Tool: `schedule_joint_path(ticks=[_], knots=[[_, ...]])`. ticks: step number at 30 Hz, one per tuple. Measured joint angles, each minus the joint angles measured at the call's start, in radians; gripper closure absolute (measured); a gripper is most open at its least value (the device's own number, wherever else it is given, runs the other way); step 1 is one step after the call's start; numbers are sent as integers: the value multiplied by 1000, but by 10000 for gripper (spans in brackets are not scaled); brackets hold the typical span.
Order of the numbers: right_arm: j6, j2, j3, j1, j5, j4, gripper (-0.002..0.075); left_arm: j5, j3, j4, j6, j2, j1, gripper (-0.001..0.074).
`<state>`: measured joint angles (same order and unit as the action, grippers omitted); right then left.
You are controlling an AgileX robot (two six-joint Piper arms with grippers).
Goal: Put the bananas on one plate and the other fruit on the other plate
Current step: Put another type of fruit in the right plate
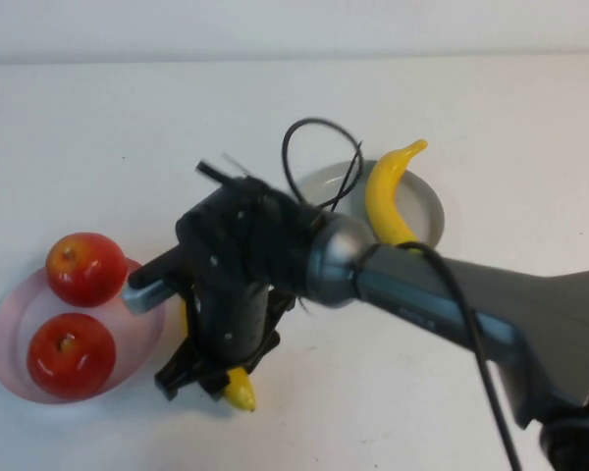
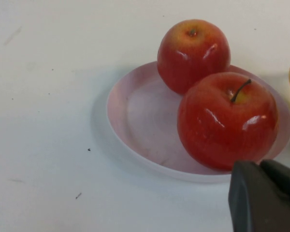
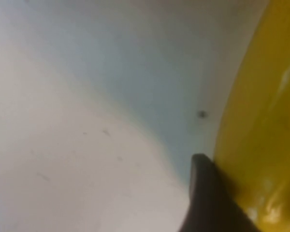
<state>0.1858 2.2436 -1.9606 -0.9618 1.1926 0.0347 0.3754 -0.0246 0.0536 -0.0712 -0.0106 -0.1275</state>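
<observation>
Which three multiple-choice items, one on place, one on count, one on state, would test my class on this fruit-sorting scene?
1. Where are both apples? A pink plate; B grey plate; C no plate.
2. How many bananas lie on the grey plate? A none; B one; C two.
3. The left gripper is: A shut; B wide open; C holding an apple.
Key: A, both sit in it; B, one lies there, the other banana in the right gripper; A, it hangs shut beside the pink plate.
</observation>
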Motion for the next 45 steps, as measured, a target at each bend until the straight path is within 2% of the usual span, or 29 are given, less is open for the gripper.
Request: schedule_joint_path(ticks=[4,8,14,18,29,37,45], knots=[[0,-67,0,48,12,-35,420,0,0,0,0,0,0,737],[0,-115,-14,136,-25,-92,420,0,0,0,0,0,0,737],[0,-72,-37,291,-97,-121,420,0,0,0,0,0,0,737],[-1,-19,-50,347,-101,-123,420,0,0,0,0,0,0,737],[-4,43,-89,365,-57,-118,421,0,0,0,0,0,0,737],[-5,45,-89,365,-3,-116,321,0,0,0,0,0,0,737],[-5,-33,-89,357,32,-101,327,0,0,0,0,0,0,737]])
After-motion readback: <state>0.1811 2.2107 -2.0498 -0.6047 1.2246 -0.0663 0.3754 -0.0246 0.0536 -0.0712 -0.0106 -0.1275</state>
